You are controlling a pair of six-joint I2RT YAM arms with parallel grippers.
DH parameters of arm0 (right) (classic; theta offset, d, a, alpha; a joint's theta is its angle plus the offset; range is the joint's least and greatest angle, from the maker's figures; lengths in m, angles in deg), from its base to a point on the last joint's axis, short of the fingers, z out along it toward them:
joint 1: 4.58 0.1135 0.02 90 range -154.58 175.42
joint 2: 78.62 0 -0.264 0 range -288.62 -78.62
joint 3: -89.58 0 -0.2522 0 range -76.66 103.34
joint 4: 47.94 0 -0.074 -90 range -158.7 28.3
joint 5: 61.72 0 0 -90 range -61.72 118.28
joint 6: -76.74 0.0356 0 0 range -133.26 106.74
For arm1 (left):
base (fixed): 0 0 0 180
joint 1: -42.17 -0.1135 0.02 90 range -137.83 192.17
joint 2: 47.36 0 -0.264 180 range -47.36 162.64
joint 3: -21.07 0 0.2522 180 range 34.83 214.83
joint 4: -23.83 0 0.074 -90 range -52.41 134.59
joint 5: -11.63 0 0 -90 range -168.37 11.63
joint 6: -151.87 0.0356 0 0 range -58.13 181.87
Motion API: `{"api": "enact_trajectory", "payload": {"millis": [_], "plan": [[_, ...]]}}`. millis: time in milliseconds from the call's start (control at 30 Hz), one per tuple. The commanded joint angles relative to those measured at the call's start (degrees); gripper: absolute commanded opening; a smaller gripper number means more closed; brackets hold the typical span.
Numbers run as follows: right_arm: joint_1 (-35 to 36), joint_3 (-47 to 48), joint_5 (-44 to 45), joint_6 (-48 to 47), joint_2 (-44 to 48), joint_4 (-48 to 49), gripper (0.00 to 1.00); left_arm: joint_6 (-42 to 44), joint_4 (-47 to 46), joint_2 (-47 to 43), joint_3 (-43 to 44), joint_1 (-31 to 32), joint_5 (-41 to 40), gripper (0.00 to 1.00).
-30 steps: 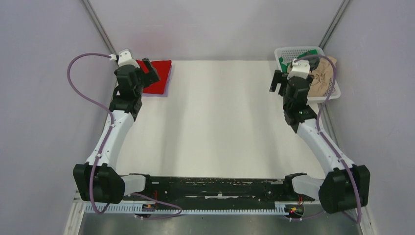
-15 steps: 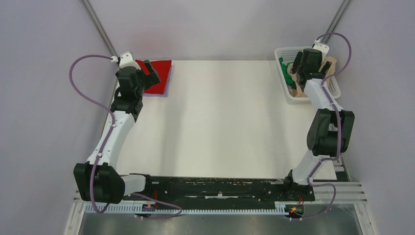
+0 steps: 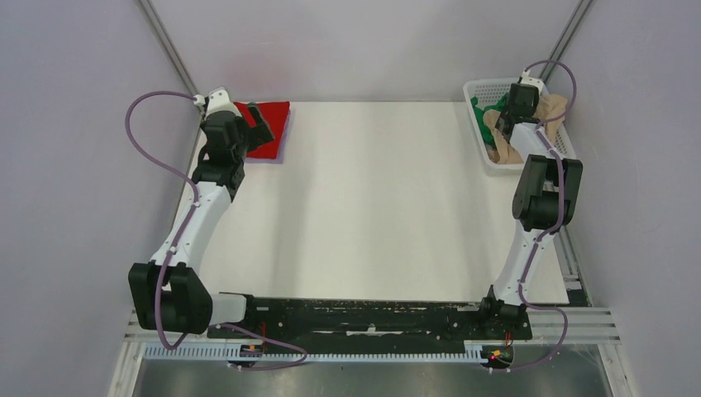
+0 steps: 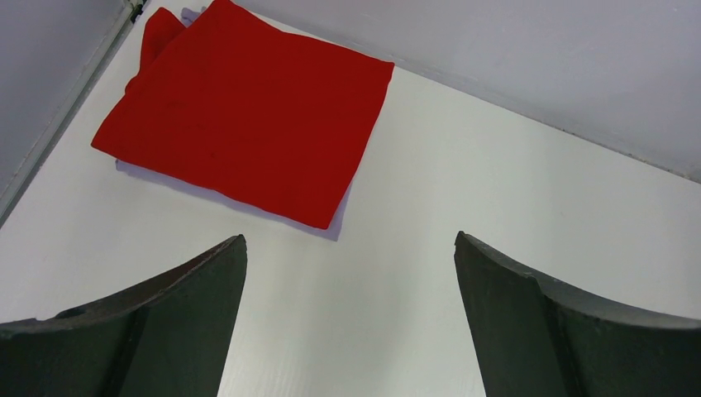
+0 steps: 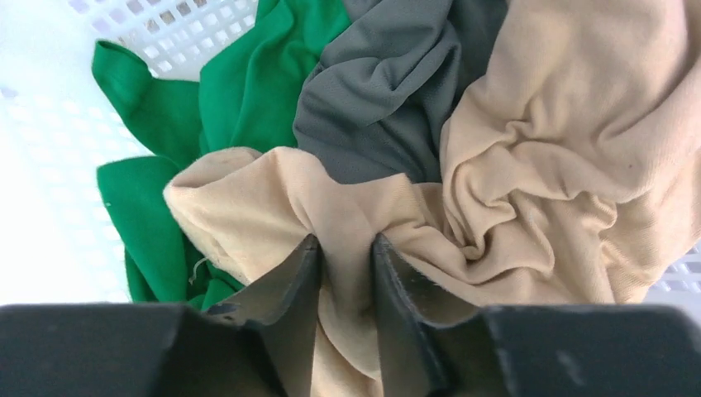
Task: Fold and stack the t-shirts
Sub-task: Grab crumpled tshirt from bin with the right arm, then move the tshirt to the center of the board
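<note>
A folded red t-shirt [image 3: 278, 116] [image 4: 248, 107] lies flat at the table's far left corner, with a pale lilac edge showing under it. My left gripper [image 3: 258, 124] [image 4: 349, 240] hovers just short of it, open and holding nothing. In the white mesh basket [image 3: 475, 87] at the far right lie crumpled beige [image 3: 552, 109] [image 5: 537, 149], green [image 5: 248, 83] and grey [image 5: 380, 91] t-shirts. My right gripper [image 3: 514, 114] [image 5: 345, 240] reaches down into the basket. Its jaws pinch a raised fold of the beige t-shirt.
Grey walls close off the back and both sides. The basket sits against the right wall, its mesh side [image 5: 165, 25] just beyond the green cloth. Bare white tabletop [image 3: 372, 207] lies between the two arms.
The right arm swung further over the basket and down into it. Its jaws closed on the beige cloth. The left arm barely moved.
</note>
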Motion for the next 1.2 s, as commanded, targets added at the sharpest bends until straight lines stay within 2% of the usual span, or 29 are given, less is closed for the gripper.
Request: {"api": "enact_trajectory", "payload": {"millis": [0, 33, 133, 333, 500, 600, 733, 967, 1100, 1167], "plan": [[0.0, 2.2, -1.6, 1.9, 1.1, 3.1, 0.16, 1.5, -0.6, -1.4, 1.1, 0.0, 0.1, 1.0], [0.0, 2.2, -0.1, 1.8, 1.8, 3.1, 0.01, 1.7, -0.7, -1.8, 0.7, 0.0, 0.5, 1.0], [-0.1, 1.5, 1.8, 0.2, 5.1, 4.8, 0.0, 1.5, -1.0, -2.2, 0.3, 0.0, -0.1, 1.0], [0.9, 2.5, -1.8, -3.8, 17.2, 9.0, 0.0, 1.6, -1.1, -2.7, 1.0, 0.0, 1.7, 1.0], [7.0, 3.3, -3.9, -11.0, 28.0, 13.6, 0.0, 0.6, -1.1, -2.7, 0.8, 0.1, 2.3, 1.0], [10.3, 4.2, -10.9, -10.8, 31.9, 14.2, 0.0, -0.3, -0.5, -2.7, 0.9, 0.0, 3.0, 1.0], [15.9, 4.4, -26.7, -8.3, 34.3, 15.7, 0.0, -1.0, -0.8, -3.2, 0.9, 0.0, 2.7, 1.0], [26.0, 11.1, -48.8, -4.7, 30.2, 17.6, 0.0, -2.1, -0.4, -3.5, 0.2, 0.0, 2.3, 1.0], [27.7, 9.4, -55.7, 1.4, 29.6, 22.0, 0.0, -3.5, 2.4, -3.8, 0.1, 0.0, 1.8, 1.0], [27.6, 2.3, -51.3, 2.1, 32.2, 22.4, 0.0, -5.0, 2.5, -4.4, -1.1, 0.1, 1.8, 1.0]]}}
